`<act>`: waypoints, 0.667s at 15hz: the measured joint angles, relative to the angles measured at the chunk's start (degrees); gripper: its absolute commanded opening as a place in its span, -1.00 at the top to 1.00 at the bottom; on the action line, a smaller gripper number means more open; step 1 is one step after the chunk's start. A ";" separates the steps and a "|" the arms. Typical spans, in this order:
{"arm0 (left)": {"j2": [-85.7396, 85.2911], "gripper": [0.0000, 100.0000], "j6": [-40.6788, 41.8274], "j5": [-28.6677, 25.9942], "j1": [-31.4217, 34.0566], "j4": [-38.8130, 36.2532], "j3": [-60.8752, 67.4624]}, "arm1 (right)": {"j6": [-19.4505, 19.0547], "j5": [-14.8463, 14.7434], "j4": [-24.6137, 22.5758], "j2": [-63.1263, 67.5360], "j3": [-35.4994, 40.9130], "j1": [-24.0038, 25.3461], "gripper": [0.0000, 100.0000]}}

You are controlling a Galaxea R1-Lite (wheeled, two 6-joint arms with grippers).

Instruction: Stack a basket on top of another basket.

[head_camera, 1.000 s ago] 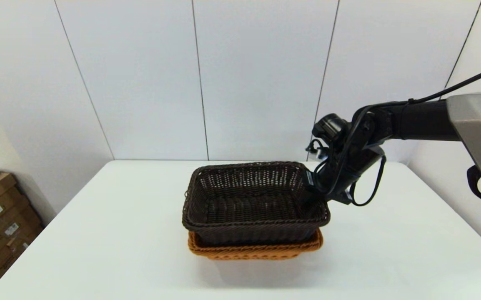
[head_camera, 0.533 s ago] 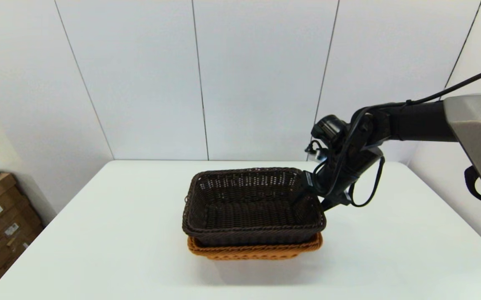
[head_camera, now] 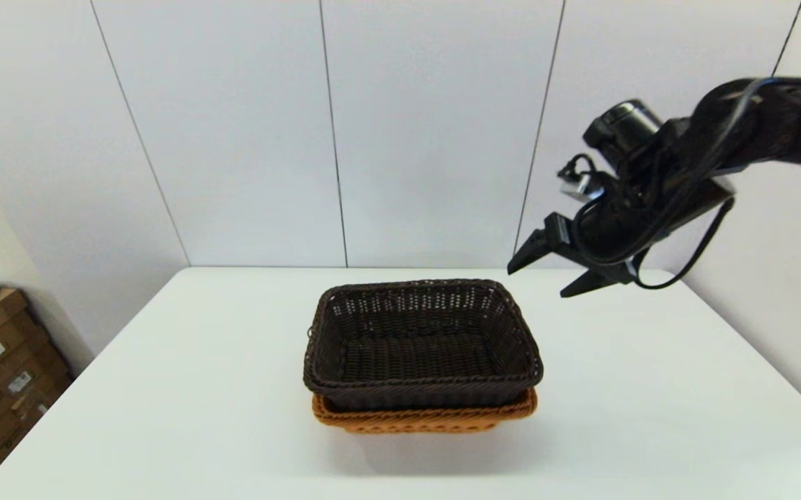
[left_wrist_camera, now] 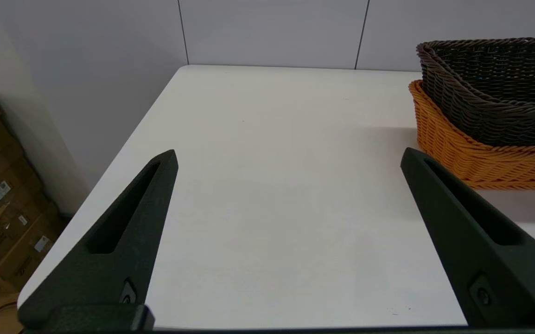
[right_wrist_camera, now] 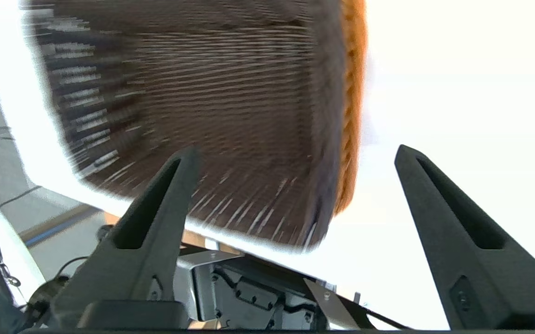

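Released and left behind, the dark brown basket (head_camera: 423, 342) is now seen sitting level inside the orange basket (head_camera: 425, 418), while the right gripper (head_camera: 545, 273), which half a second ago was at the basket's right rim, has been lifted up and away to the right. Its fingers are spread wide with nothing between them, high above the white table (head_camera: 185, 389) and beyond the baskets' far right corner. The dark basket is shown as a shallow rectangular piece of open weave, almost black, with flared sides and a braided rim. Only the braided orange rim and a strip of wall beneath it are exposed along the near edge. The nested pair is found at the middle of the table. In the right wrist view the baskets are heavily smeared, so weave detail there can hardly be judged. The left gripper (left_wrist_camera: 288, 160) is held well above the table's left part, fingers spread, well apart from the baskets.
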 measured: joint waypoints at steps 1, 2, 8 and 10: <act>0.00 -1.00 0.02 -0.02 0.00 0.00 0.00 | -0.02 -1.37 0.98 -4.00 0.52 0.24 -1.00; 0.00 -1.00 0.00 -0.05 0.00 0.00 0.02 | 0.02 -3.10 1.77 -8.33 2.10 0.55 -1.00; 0.00 -1.00 0.00 0.00 0.00 0.00 0.02 | 2.10 -16.06 3.32 -39.62 26.23 0.66 -1.00; 0.00 -1.00 0.00 0.00 0.00 0.00 0.02 | 3.06 -17.52 3.47 -50.42 33.05 -2.71 -1.00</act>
